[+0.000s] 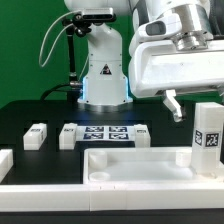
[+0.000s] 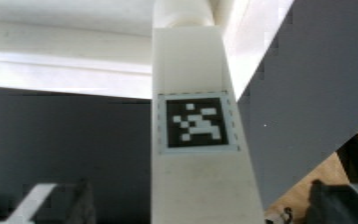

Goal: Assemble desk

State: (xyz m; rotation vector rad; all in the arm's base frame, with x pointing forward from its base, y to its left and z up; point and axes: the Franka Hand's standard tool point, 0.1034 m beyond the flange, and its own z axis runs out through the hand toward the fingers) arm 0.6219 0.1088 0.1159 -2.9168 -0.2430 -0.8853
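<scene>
A white robot arm works over a black bench (image 1: 30, 112). Its fingers (image 1: 175, 104) hang at the exterior view's right, spread apart with nothing clamped between them.

Just beside them, further toward the exterior view's right and a little lower, an upright leg post (image 1: 208, 135) stands with its long axis vertical. A black-and-white tag on it faces the camera. A gap shows between the nearest finger and the post.

In the wrist view the same leg post (image 2: 197, 125) fills the middle, running lengthwise away from the camera. A finger shows on either side of it, and the fingers (image 2: 48, 205) seem to straddle the post without touching. Whether the post's foot rests on the bench or on the slab cannot be told.

The desk slab (image 1: 130, 151) lies flat at the front of the bench, close beside the post. Its recessed middle holds nothing. Behind it lies the marker board (image 1: 105, 135), and a second leg post (image 1: 37, 135) lies on its side toward the exterior view's left, well apart from the fingers.

The coming grasp likely depends on closing across the upright post's narrow width.
</scene>
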